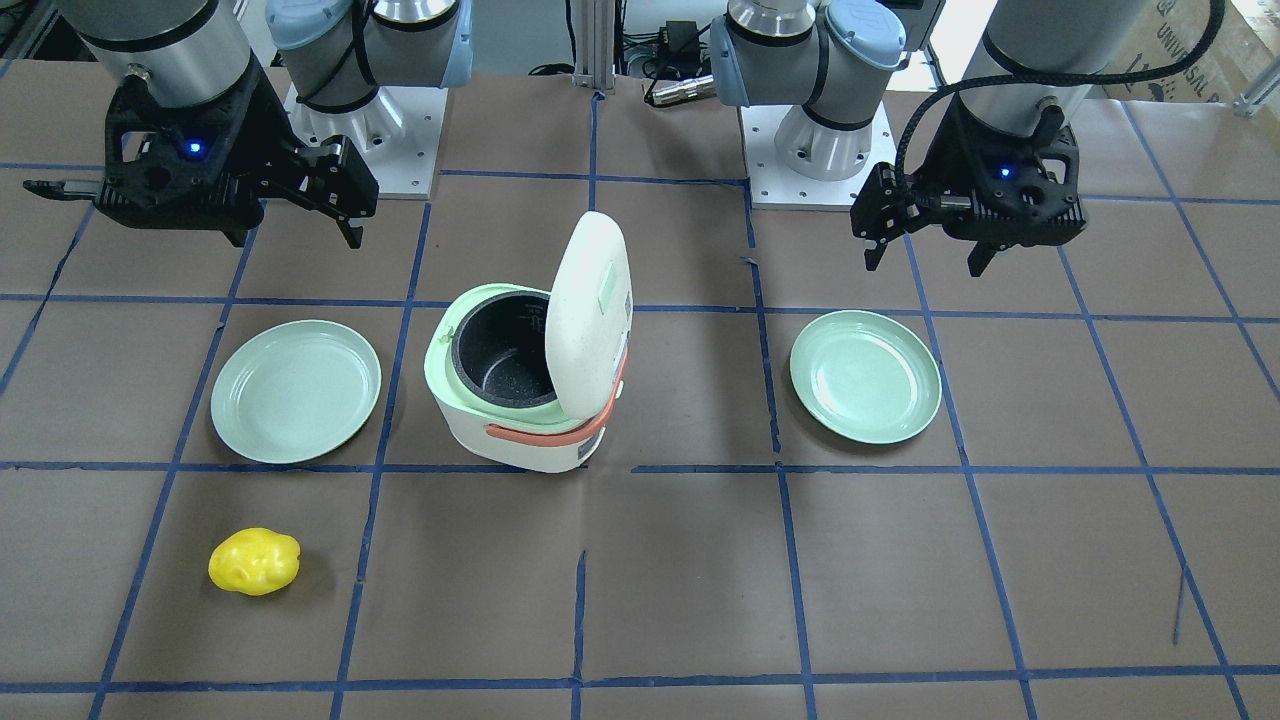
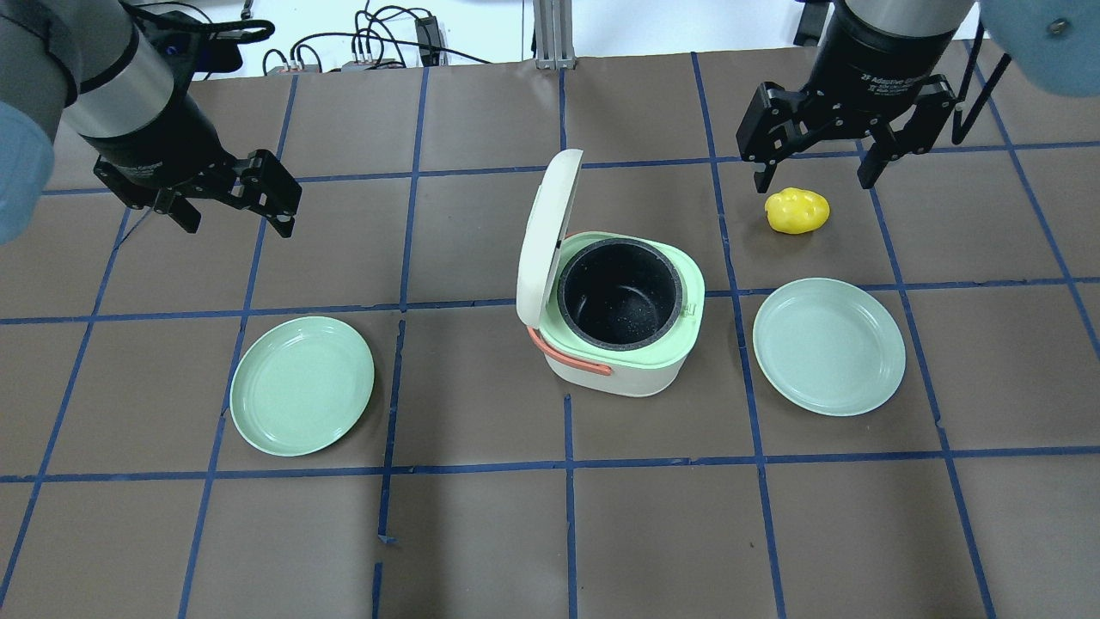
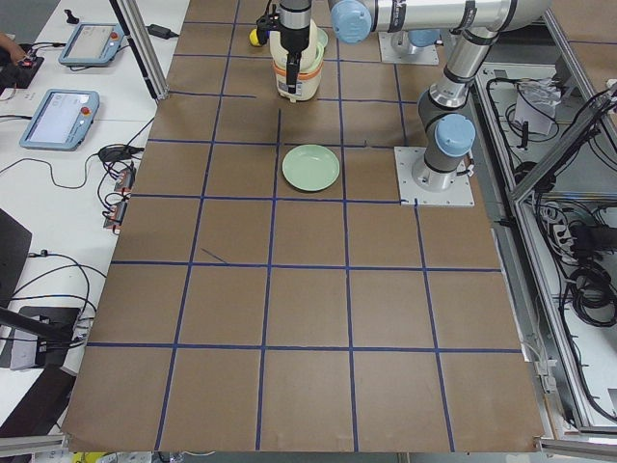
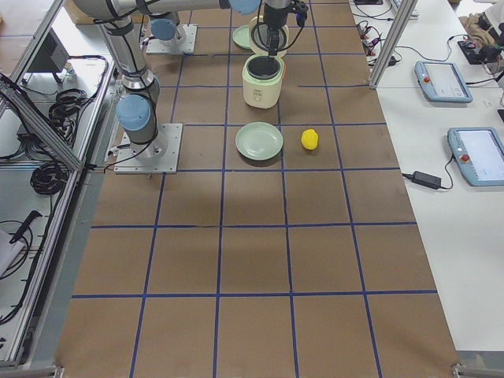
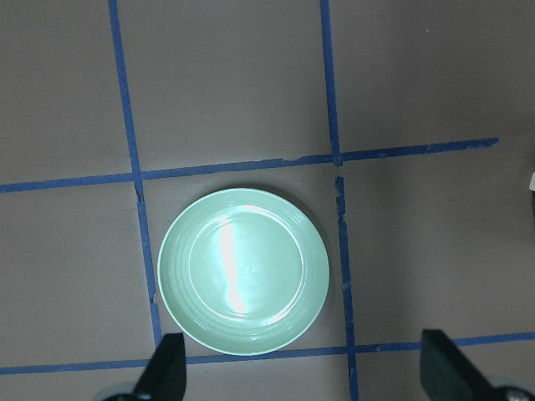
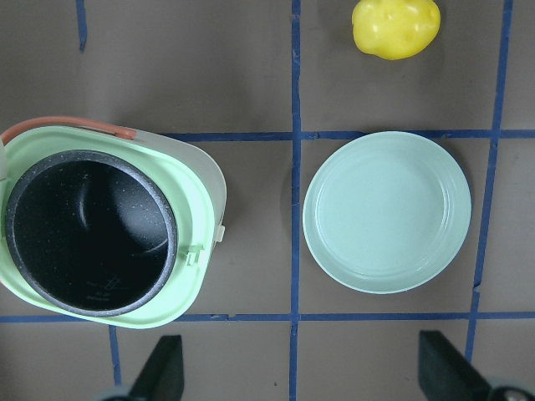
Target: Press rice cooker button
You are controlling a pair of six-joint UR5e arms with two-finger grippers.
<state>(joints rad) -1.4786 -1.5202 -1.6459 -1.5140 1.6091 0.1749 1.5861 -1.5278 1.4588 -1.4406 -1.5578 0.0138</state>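
The white rice cooker (image 2: 614, 365) stands mid-table with its lid (image 2: 546, 232) raised upright. The black inner pot (image 2: 620, 294) and mint-green rim show, and the salmon-orange handle (image 2: 563, 354) lies along its side. It also shows in the front view (image 1: 520, 440) and at the left of the right wrist view (image 6: 196, 180). I cannot make out a button. My left gripper (image 2: 236, 228) is open and empty, raised to the cooker's left. My right gripper (image 2: 812, 185) is open and empty, raised to its right. The right wrist view shows open fingertips (image 6: 163, 368).
A mint-green plate (image 2: 301, 395) lies left of the cooker, below my left gripper (image 5: 305, 372). A second plate (image 2: 829, 344) lies right of it. A yellow lumpy object (image 2: 797, 211) lies beyond that plate. Brown paper with blue tape lines covers the table.
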